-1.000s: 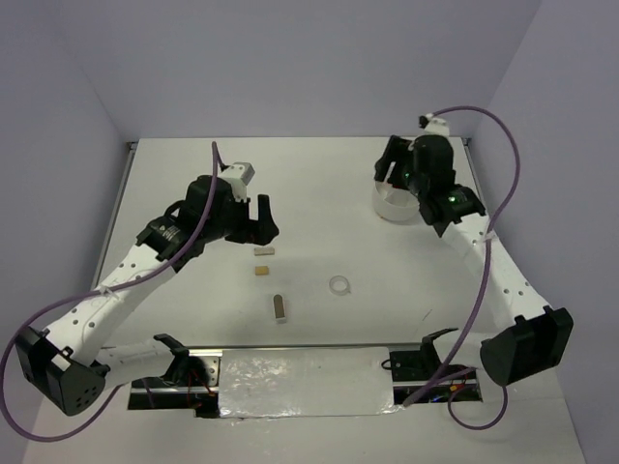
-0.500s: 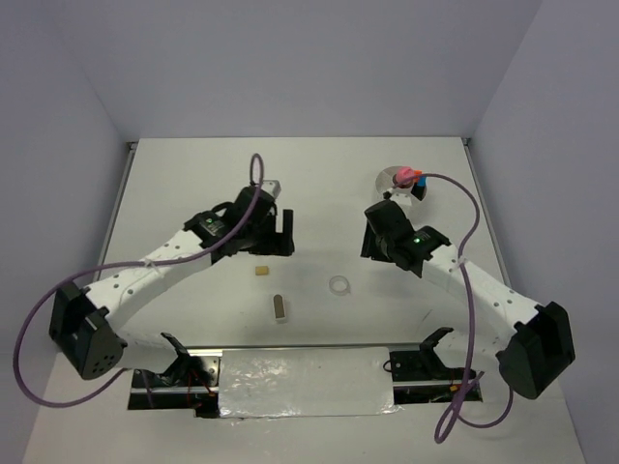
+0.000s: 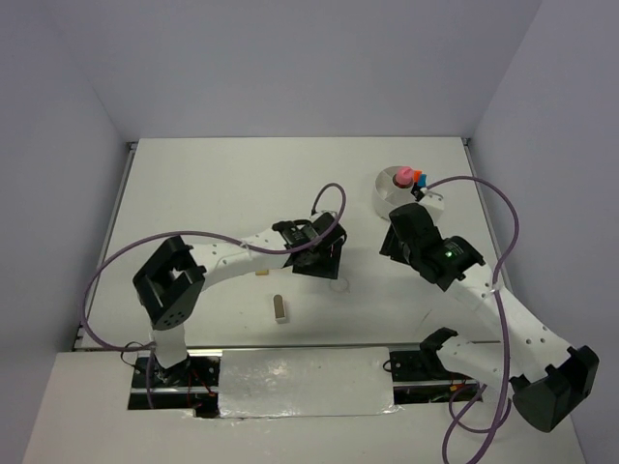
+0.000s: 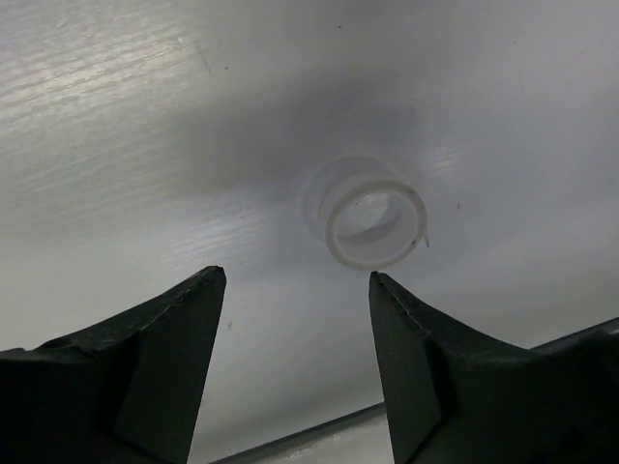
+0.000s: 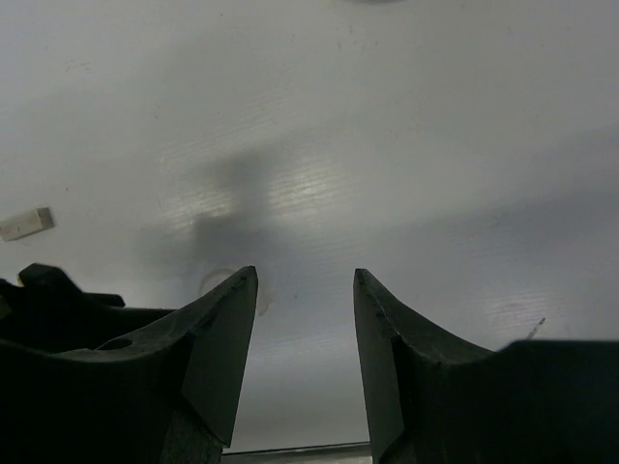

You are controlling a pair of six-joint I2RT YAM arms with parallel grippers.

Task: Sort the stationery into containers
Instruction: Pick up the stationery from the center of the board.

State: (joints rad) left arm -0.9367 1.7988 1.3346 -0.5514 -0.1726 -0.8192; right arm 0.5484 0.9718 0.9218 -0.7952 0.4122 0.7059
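Observation:
The clear tape ring (image 4: 372, 213) lies flat on the white table just ahead of my left gripper (image 4: 295, 278), which is open and empty above it. In the top view that gripper (image 3: 329, 269) is at table centre with the ring still faintly in sight. The white round dish (image 3: 385, 198) stands at the back right and holds the pink tube (image 3: 399, 175) with orange and blue caps (image 3: 419, 180) beside it. My right gripper (image 3: 392, 249) is open and empty, in front of the dish. Its wrist view (image 5: 304, 275) shows bare table between its fingers.
A grey block (image 3: 280, 307) lies near the front centre. A tan block (image 3: 259, 274) shows beside the left arm. A small pale block (image 5: 26, 223) lies at the left edge of the right wrist view. The two grippers are close together at table centre.
My left arm has swung right from the small blocks to above the tape ring. My right arm has drawn back from the dish, which now shows the pink tube and capped markers.

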